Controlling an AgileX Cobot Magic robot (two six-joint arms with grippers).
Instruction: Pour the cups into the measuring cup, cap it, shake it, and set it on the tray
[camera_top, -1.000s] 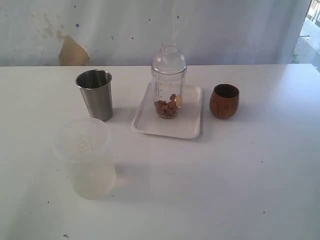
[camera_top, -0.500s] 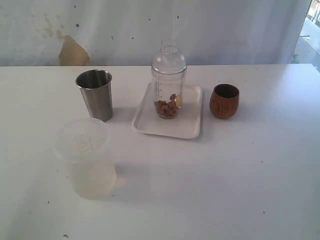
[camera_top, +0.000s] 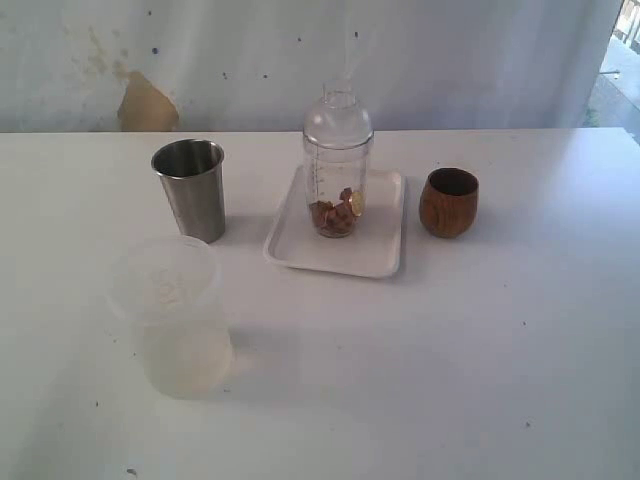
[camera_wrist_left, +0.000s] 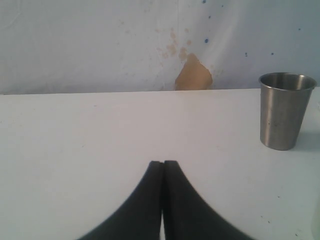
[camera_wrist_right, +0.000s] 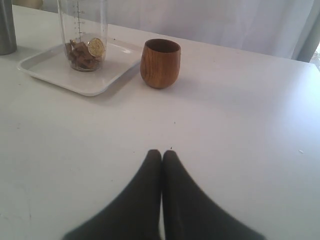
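Observation:
The clear measuring cup (camera_top: 338, 165) stands upright on the white tray (camera_top: 300, 250), a domed clear cap on top and brown bits with a yellow piece at its bottom. Left of the tray stands the steel tumbler (camera_top: 190, 189). Right of it sits the brown wooden cup (camera_top: 448, 201). Neither gripper shows in the exterior view. My left gripper (camera_wrist_left: 163, 163) is shut and empty above bare table, the steel tumbler (camera_wrist_left: 285, 110) some way off. My right gripper (camera_wrist_right: 161, 152) is shut and empty, with the wooden cup (camera_wrist_right: 160, 63), the tray (camera_wrist_right: 50, 67) and the measuring cup (camera_wrist_right: 83, 34) beyond it.
A frosted milky-white plastic cup (camera_top: 175, 316) stands near the front left of the white table (camera_top: 450, 350). A pale wall with a brown patch (camera_top: 146, 104) rises behind the table's far edge.

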